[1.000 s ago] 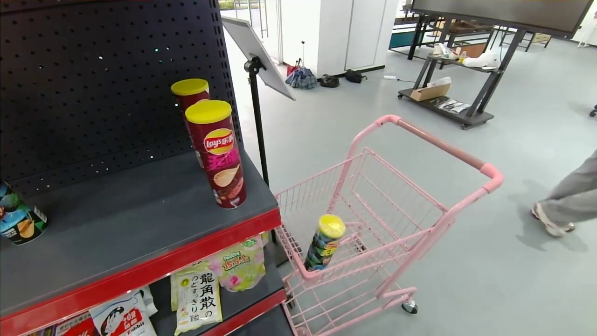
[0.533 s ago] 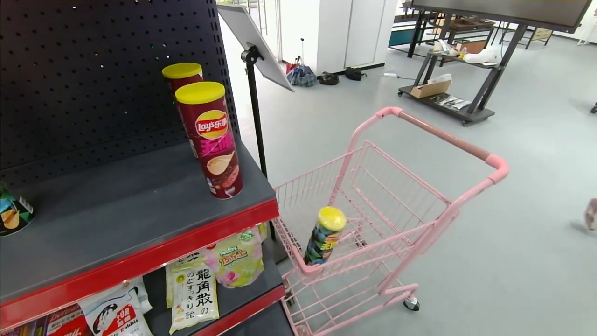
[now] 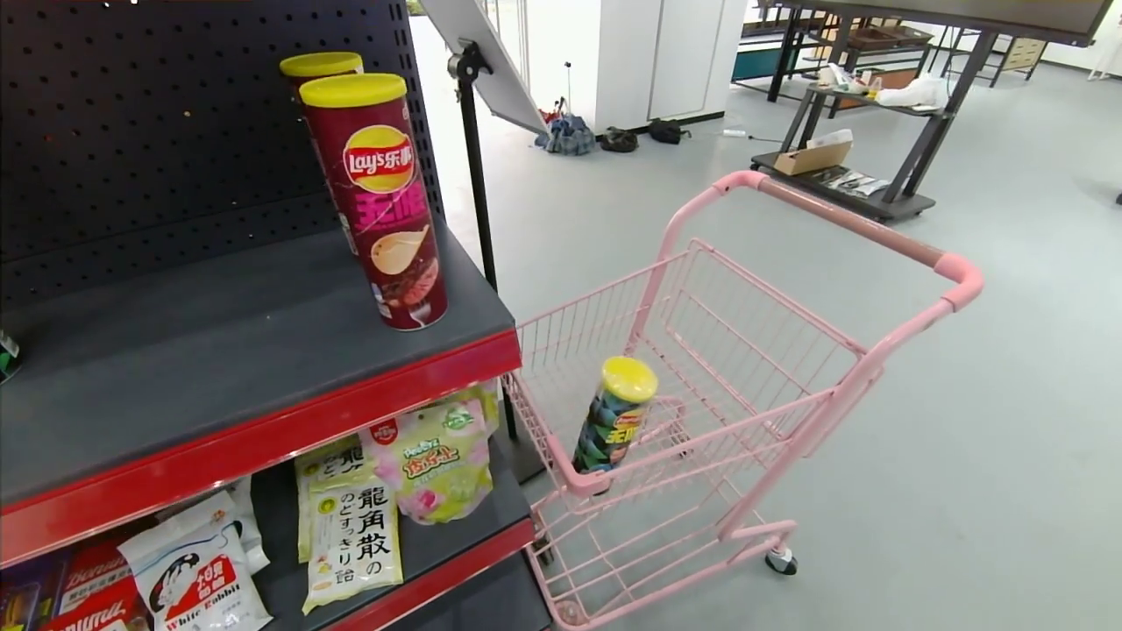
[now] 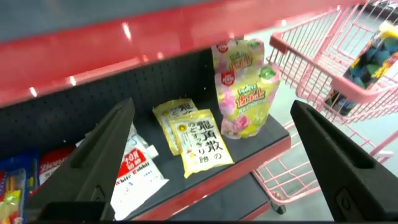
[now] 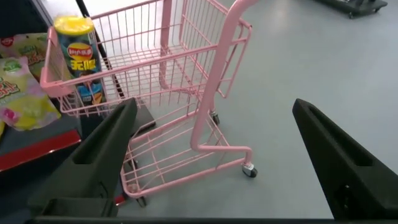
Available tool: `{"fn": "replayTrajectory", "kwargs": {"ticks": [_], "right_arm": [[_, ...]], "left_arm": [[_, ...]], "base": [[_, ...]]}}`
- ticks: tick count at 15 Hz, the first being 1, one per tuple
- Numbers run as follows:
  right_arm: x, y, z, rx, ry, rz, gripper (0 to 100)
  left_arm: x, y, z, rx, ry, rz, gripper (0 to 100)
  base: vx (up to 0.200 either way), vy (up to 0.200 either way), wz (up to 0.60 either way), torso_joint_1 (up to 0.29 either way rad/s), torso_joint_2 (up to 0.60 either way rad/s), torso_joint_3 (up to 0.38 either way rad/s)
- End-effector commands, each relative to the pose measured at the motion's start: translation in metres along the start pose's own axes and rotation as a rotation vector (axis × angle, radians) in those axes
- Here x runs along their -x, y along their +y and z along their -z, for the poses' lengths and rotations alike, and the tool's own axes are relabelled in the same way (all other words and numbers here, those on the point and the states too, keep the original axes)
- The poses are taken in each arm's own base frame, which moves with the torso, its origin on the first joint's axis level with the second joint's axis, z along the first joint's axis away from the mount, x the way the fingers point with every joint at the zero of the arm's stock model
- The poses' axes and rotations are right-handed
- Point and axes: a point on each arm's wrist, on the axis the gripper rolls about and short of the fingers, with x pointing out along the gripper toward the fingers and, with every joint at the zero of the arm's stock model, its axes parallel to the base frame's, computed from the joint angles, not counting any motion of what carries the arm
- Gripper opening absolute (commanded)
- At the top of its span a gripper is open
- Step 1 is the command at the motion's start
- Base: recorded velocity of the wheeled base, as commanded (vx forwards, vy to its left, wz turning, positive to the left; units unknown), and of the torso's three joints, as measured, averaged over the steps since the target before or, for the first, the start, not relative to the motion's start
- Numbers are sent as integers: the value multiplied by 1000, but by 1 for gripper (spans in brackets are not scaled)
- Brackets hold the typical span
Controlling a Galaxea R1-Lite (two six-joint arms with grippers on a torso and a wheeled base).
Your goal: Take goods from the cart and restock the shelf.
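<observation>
Left gripper (image 4: pixel 211 107): I hold it spread wide.
Right gripper (image 5: pixel 214 106): I hold it spread wide too.
Can (image 3: pixel 614 421): stands in cart's (image 3: pixel 841 219) corner nearest shelf (image 3: pixel 219 350).

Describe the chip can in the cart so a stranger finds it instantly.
Find the pink cart right of the shelf. In its basket corner nearest the shelf stands one tall can. Its body is dark blue-green under a yellow lid, unlike the maroon cans on the shelf.
</observation>
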Motion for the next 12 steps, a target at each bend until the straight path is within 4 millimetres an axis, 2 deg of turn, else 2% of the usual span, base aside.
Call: {"fn": "replayTrajectory", "kwargs": {"ticks": [1, 8, 12], "right_arm": [[0, 0, 0, 1, 1, -1, 100], [0, 0, 0, 5, 5, -6, 100], [-2, 0, -2, 43, 28, -15, 100]], "left_arm": [[0, 0, 0, 0, 1, 0, 100], [0, 0, 0, 2, 1, 0, 100], [0, 0, 0, 2, 1, 0, 100]], "base": [[0, 0, 0, -178, 564, 373], [0, 0, 0, -147, 520, 376], [0, 0, 0, -33, 152, 118]]}}
